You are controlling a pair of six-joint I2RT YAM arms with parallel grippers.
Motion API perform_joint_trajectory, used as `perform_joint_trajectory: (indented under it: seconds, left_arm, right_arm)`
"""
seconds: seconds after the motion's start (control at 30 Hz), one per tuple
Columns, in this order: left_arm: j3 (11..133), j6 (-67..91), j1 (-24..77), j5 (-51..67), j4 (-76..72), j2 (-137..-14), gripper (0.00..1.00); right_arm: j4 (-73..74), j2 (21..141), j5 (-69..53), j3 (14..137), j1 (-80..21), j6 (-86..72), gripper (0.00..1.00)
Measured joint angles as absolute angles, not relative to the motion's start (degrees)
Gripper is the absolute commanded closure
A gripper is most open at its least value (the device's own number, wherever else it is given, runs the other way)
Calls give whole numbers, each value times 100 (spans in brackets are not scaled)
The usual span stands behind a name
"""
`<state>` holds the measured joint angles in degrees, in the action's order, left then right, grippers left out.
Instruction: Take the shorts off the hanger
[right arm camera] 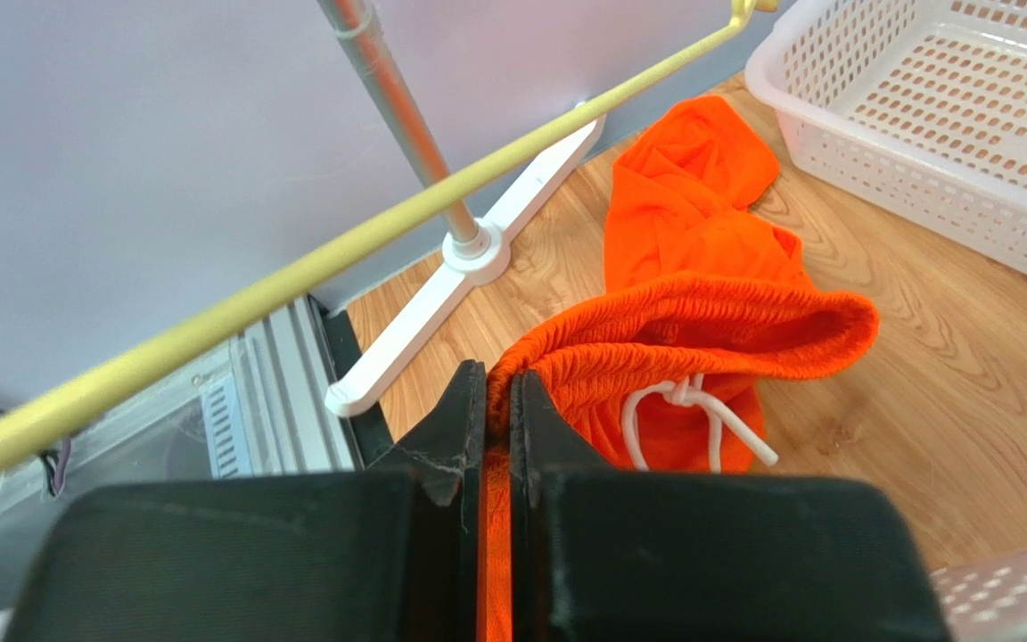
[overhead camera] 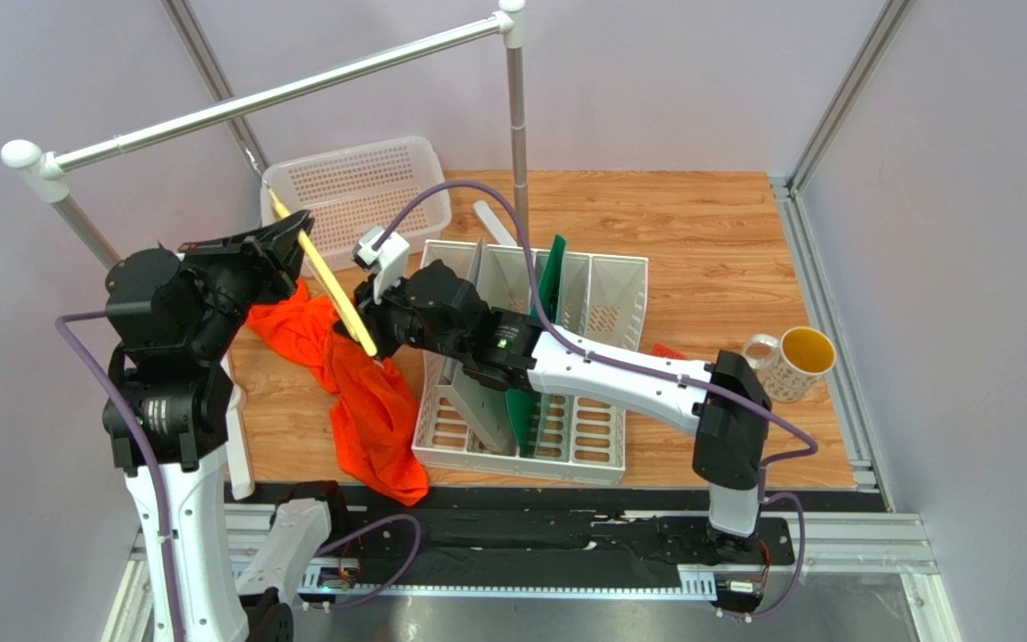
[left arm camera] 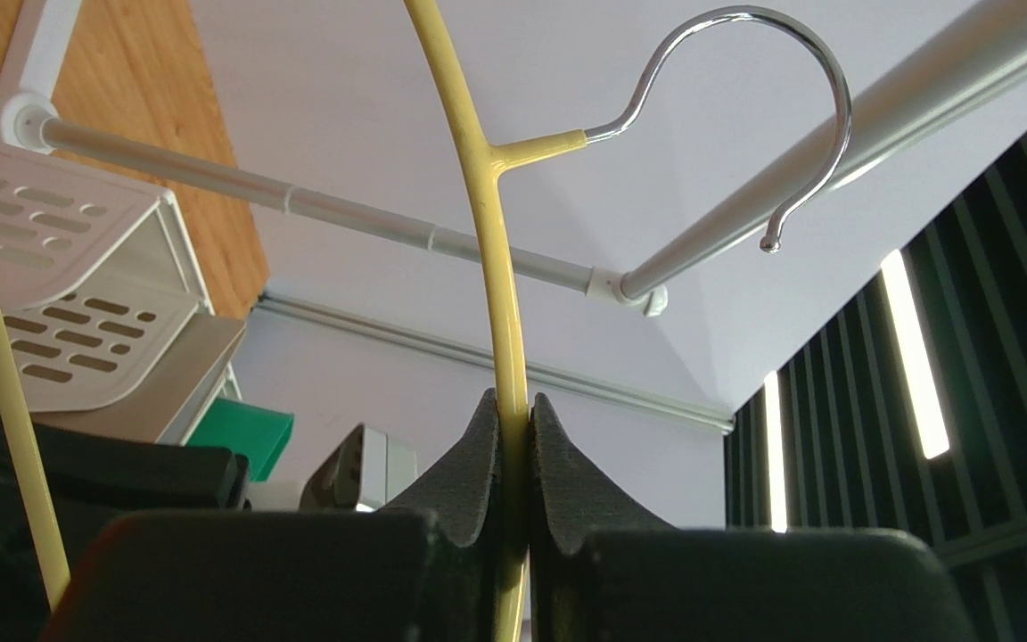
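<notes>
Left wrist view has the left gripper (left arm camera: 515, 442) with its jaws pressed together on the hanger (left arm camera: 490, 254), pinching the thin yellow rod just below the neck. The hook (left arm camera: 747, 80) stands free in the air, near the rail (left arm camera: 345, 217) but not on it. In the right wrist view the right gripper (right arm camera: 499, 401) is likewise clamped tight, on a fold of the elastic waistband of the shorts (right arm camera: 693, 268). From that pinch the waist gapes open with the white drawstring (right arm camera: 686, 408) showing. The rest of the cloth trails down onto the table (right arm camera: 854, 401), beside the basket (right arm camera: 934, 121). The hanger's bar crosses above the cloth and looks bare along the stretch that shows. Its lower end runs out of frame, so I cannot tell whether any cloth hangs there. From above, the two grippers sit close together left of the rack (overhead camera: 586, 361), with the orange legs draped toward the near edge. I judge the step to be the hanging itself, late on: one arm anchors the hanger while the other draws the shorts onto it. Next calls for the right arm to let the waistband go.
</notes>
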<state>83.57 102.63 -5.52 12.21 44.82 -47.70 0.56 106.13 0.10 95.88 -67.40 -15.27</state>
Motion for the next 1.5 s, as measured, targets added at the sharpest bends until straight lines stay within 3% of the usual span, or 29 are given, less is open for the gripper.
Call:
perform_joint_trajectory:
  seconds: [0.03,0.1,0.13,0.23,0.27,0.83,1.23,1.5]
  left_arm:
    - [8381,10259,-552,1219,4486,-4742,100]
    - [8431,10230,-558,1208,4491,-4672,100]
    - [8462,10213,-561,1194,4495,-4644,100]
    - [8547,10130,-567,1192,4486,-4571,100]
    - [8569,10101,-567,1190,4484,-4539,100]
    - [8429,9767,-574,1481,4399,-4386,100]
    - [8079,9450,-574,1601,4344,-4311,100]
    - [7846,9192,-574,1391,4392,-4453,100]
  right_arm:
    - [71,10683,45,9688,-6740,-1529,96]
    - [185,10873,130,10016,-6740,-1566,68]
    - [276,10949,161,10169,-6737,-1612,47]
    - [471,11096,290,10556,-6731,-1682,23]
    - [552,11104,327,10637,-6731,-1702,20]
    - [2047,10993,1057,10956,-6702,-1820,16]
    - [3044,9821,1905,11365,-6678,-1806,15]
    - [3170,9513,1459,11629,-6654,-1909,14]
